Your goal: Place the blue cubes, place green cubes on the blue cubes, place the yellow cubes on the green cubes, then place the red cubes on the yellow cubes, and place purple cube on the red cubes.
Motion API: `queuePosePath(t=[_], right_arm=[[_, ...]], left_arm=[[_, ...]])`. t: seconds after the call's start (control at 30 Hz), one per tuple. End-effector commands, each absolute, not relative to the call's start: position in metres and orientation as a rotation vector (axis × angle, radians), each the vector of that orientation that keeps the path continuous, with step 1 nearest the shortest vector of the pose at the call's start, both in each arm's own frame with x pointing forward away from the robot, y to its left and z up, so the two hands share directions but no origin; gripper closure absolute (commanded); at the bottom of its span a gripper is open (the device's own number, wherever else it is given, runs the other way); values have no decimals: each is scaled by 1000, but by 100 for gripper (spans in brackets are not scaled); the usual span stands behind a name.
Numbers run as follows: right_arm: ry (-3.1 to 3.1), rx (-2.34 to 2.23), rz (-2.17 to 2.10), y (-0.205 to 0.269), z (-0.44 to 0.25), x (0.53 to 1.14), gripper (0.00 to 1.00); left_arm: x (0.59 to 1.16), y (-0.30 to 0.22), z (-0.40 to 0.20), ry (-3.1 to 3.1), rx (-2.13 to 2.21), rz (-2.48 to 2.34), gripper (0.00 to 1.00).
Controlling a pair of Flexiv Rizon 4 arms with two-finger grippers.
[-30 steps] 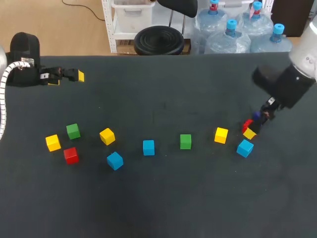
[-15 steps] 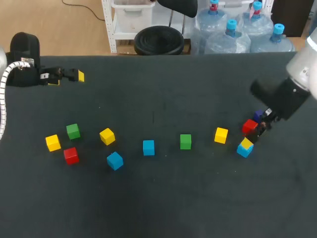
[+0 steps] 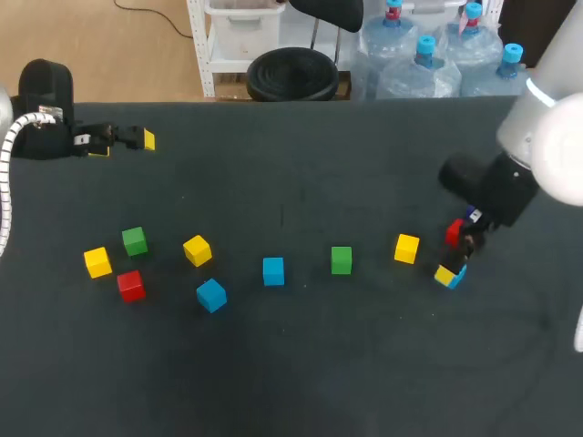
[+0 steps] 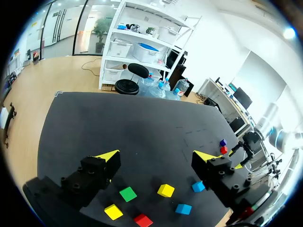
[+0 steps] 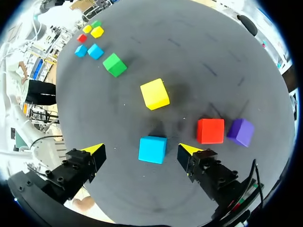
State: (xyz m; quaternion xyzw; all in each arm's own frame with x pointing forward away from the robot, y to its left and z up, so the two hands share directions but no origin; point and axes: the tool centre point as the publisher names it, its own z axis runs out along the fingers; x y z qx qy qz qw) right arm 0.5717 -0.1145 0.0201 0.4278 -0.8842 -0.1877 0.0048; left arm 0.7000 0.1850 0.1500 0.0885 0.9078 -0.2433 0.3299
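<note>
right arm point(image 3: 537, 155) swung inward since a second ago; right pincer point(image 3: 450, 272) shifted from red cube point(image 3: 453, 233) to over rightmost blue cube point(image 5: 152, 149). this pincer released, fingers straddling that cube, apart from it. seen from above: red cube at blue's 12 o'clock, purple cube point(image 5: 240, 132) just beside red at 1 o'clock, yellow cube point(image 3: 406, 248) at blue's 10, green cube point(image 3: 341, 259) at 9. left pincer point(image 3: 127, 139) unmoved near tabletop point(image 3: 301, 364) 10 o'clock corner, released, grasping nothing.

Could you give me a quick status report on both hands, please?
Left hand open, empty, well away from the cubes. Right hand open, blue cube ahead between its fingers, untouched. Red cube close beside one finger; nothing stacked yet.
</note>
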Motion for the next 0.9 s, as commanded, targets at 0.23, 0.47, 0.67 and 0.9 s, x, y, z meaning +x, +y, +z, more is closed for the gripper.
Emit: queuePosePath(t=[0.23, 0.47, 0.67, 0.9], right_arm=[[-2731, 1362, -557, -116, 17, 572, 0], [-2656, 1457, -392, -122, 13, 569, 0], [-2629, 1504, -344, -118, 12, 565, 0], [-2622, 1550, -221, -118, 9, 564, 0]], left_arm=[[700, 185, 150, 2374, 231, -636, 0], [700, 185, 150, 2374, 231, -636, 0], [700, 185, 150, 2374, 231, -636, 0], [700, 185, 150, 2374, 231, -636, 0]])
